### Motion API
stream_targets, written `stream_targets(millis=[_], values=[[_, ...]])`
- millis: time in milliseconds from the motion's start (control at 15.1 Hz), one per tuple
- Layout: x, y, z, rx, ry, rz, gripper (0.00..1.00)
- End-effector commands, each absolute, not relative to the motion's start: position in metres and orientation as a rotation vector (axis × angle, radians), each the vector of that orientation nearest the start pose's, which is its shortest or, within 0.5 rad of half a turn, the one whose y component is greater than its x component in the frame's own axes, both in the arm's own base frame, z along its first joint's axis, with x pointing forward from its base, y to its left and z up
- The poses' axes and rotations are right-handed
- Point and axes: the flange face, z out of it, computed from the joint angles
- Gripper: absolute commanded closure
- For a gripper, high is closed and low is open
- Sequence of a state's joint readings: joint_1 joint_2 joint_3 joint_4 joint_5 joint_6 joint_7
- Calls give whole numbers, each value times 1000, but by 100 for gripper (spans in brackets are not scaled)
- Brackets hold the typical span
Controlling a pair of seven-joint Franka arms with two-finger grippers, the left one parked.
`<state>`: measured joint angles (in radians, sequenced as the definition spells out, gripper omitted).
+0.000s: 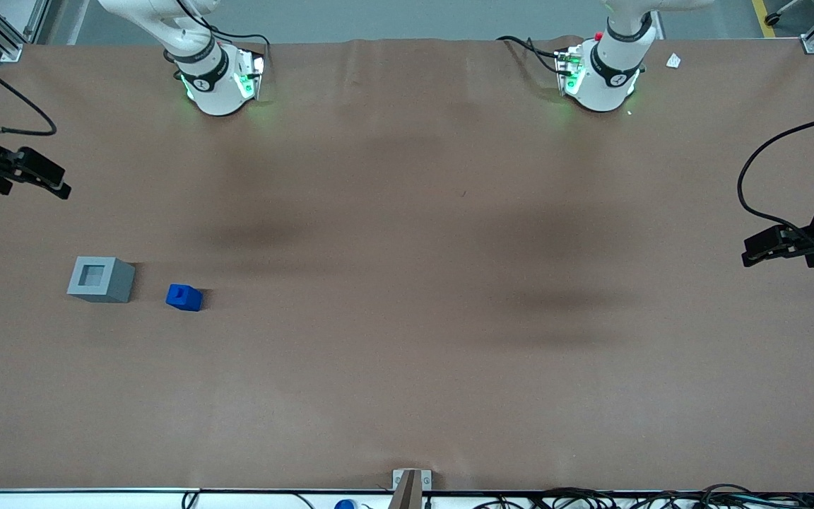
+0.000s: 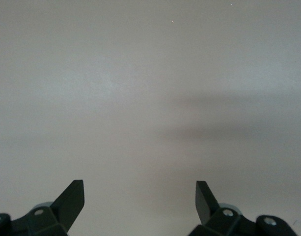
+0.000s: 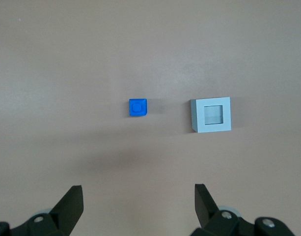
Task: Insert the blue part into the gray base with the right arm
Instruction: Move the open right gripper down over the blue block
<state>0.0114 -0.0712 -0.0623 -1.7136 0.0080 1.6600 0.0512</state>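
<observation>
The blue part [image 1: 184, 297] stands on the brown table beside the gray base [image 1: 101, 279], a small gap between them, both toward the working arm's end. The base's square recess faces up and holds nothing. My right arm's gripper [image 1: 54, 180] hangs high above the table, farther from the front camera than the base, open and empty. In the right wrist view the blue part [image 3: 138, 107] and the gray base [image 3: 212, 114] lie well ahead of the gripper [image 3: 139, 189], whose fingers stand wide apart over bare table.
The brown table cover [image 1: 407, 318] spans the whole surface. The two arm bases [image 1: 220, 81] stand at the edge farthest from the front camera. A small bracket [image 1: 410, 484] and cables lie along the nearest edge.
</observation>
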Motion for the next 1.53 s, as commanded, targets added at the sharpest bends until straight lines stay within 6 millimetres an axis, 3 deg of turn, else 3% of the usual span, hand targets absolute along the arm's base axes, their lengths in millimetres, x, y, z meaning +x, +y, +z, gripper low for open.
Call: stream_targets(millis=[0, 332, 796, 1194, 1459], values=[[549, -29, 586, -3123, 186, -7, 0], [563, -26, 536, -3094, 197, 19, 0], [585, -23, 447, -3092, 207, 8, 0], [598, -11, 384, -3099, 202, -4, 0], [596, -8, 331, -3103, 209, -87, 0]])
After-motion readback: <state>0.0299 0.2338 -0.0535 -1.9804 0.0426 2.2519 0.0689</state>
